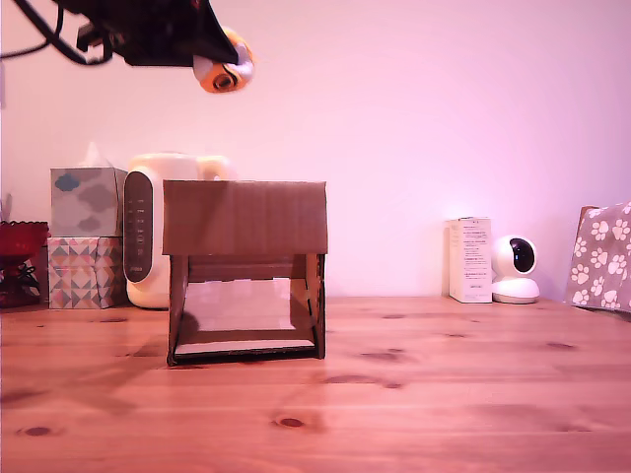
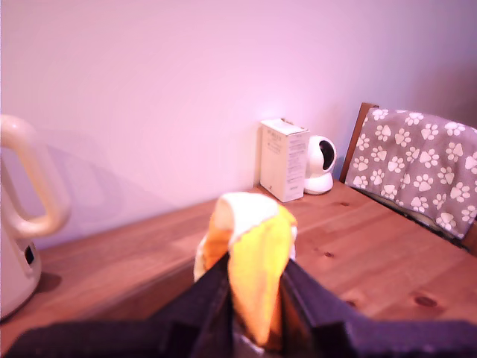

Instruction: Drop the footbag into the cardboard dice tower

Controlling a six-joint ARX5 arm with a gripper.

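I see a wooden table with a cream kettle at the back on the exterior view's left, beside two stacked tissue boxes and a red bowl at the edge. On that view's right I see a white carton just beside a small white camera, then paw-print cloth over a chair

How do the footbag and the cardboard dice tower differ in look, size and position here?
The footbag is small, round, orange, yellow and white; the cardboard dice tower is far larger, boxy, plain brown. The footbag is held high by the gripper; the tower stands on the table. The footbag sits above the tower's left part in the exterior view.
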